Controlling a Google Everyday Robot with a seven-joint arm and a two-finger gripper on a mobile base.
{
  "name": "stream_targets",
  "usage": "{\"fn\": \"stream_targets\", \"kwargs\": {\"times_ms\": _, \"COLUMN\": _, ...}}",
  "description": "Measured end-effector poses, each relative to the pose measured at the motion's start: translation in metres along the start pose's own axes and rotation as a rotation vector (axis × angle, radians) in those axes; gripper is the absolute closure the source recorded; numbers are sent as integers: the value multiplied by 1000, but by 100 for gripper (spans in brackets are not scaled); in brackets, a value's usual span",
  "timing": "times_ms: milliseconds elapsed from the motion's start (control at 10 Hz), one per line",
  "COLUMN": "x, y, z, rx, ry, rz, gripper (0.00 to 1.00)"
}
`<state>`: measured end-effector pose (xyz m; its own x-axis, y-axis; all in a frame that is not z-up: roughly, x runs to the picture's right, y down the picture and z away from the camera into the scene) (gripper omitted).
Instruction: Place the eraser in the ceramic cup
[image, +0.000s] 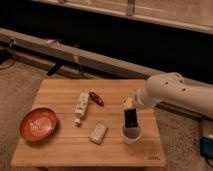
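The black eraser hangs upright from my gripper, its lower end just above or at the mouth of the white ceramic cup. The cup stands on the wooden table near its right front corner. My gripper sits directly over the cup, shut on the eraser's top end. The white arm reaches in from the right.
An orange-red bowl sits at the table's left. A white tube and a red item lie mid-table. A pale whitish block lies left of the cup. A rail runs behind the table.
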<state>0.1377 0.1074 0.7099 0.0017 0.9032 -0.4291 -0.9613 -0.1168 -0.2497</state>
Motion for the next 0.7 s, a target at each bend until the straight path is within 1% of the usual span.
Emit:
{"fn": "stream_targets", "kwargs": {"times_ms": 300, "x": 11, "y": 0, "z": 7, "rx": -9, "ry": 7, "rz": 2, "gripper": 99}}
{"fn": "stream_targets", "kwargs": {"times_ms": 400, "x": 14, "y": -1, "z": 8, "rx": -10, "ry": 6, "rz": 5, "gripper": 91}}
{"fn": "stream_targets", "kwargs": {"times_ms": 500, "x": 16, "y": -2, "z": 9, "rx": -12, "ry": 4, "rz": 7, "gripper": 81}}
{"fn": "stream_targets", "kwargs": {"times_ms": 600, "x": 17, "y": -3, "z": 9, "rx": -13, "ry": 1, "rz": 9, "gripper": 73}}
{"fn": "stream_targets", "kwargs": {"times_ms": 700, "x": 19, "y": -5, "z": 9, "rx": -13, "ry": -3, "rz": 14, "gripper": 59}}
